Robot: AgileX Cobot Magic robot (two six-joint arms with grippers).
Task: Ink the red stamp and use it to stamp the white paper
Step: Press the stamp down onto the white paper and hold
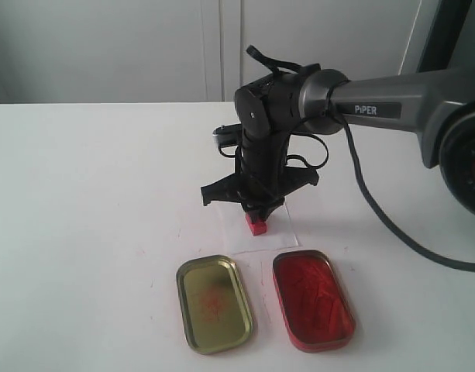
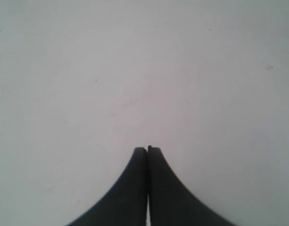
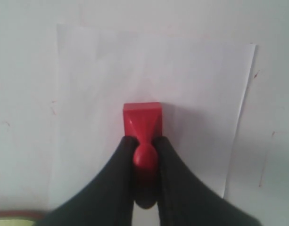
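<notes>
The right gripper [image 1: 257, 211] pointed straight down over the table [image 1: 82, 194], its arm reaching in from the right of the exterior view. Its jaws were clamped on the narrow handle of the stamp [image 1: 257, 225], one finger [image 3: 117, 181] on each side, with the rounded knob showing between them in the right wrist view. The stamp hung upright, handle up and square block down. The block stood over the paper [image 3: 196, 94], roughly at the middle of the sheet. It was at or just above the surface, and the views did not settle whether the two were touching. A soft shadow lay on the sheet just beside the block. The paper lay flat on the table, just behind two open rounded rectangular tins. The gold tin [image 1: 214, 304] sat on the left, with faint red smears on its floor. The ink tin [image 1: 312, 299], filled with red, sat on the right. The tins lay side by side with a narrow gap between them. The left gripper [image 2: 147, 149] had its jaws pressed together with nothing between them, over bare table with faint pink marks.
</notes>
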